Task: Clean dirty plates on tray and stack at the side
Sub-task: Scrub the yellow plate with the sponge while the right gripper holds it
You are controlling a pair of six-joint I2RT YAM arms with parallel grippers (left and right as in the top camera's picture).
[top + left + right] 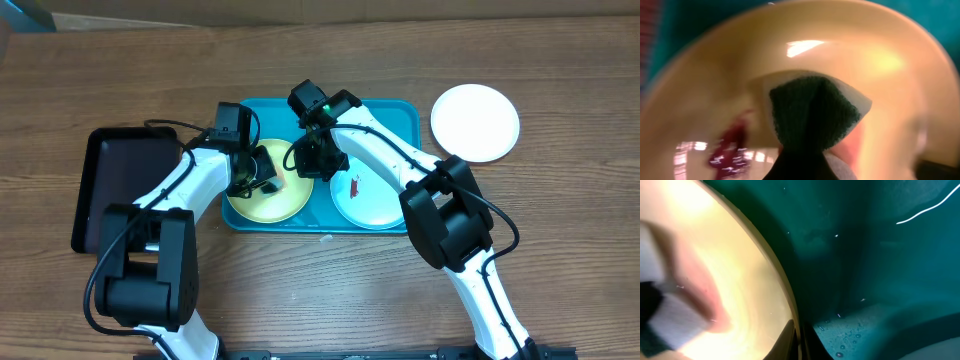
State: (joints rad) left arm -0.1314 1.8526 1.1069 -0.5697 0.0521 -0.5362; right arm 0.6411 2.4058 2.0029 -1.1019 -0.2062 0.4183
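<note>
Overhead view of a wooden table (pixel 560 250) with 2 robot arms reaching into a teal-blue tray (pixel 392 110). 2 plates lie flat inside the tray: a yellow-green plate (pixel 278 206) in its left half and a light teal plate (pixel 378 208) in its right half, the latter marked with a small reddish smear (pixel 355 185). A 3rd, white plate (pixel 475 122) sits alone on the table beyond the tray's right end, and a black tray (pixel 120 185) lies to the left. The left gripper (pixel 262 180) is clenched around a folded sponge (pixel 815 107), dark green scouring side outward, pressed onto the yellow-green plate just beside a dark reddish-brown streak (pixel 730 150). The right gripper (pixel 799 341) appears to pinch that same plate's right rim, 1 finger on each side of the edge, with water droplets (pixel 845 336) on the tray floor near it. The left wrist view is blurred; the right one is mostly sharp. The plates look like thin, glossy plastic: probably light and stiff, not fragile, but prone to sliding or spinning on the wet, smooth tray when scrubbed. The raised rim is likely the only workable place to hold, and a wet rim may slip from a narrow pinch, so a firm grip well onto the edge seems sensible for both steadying and lifting.
</note>
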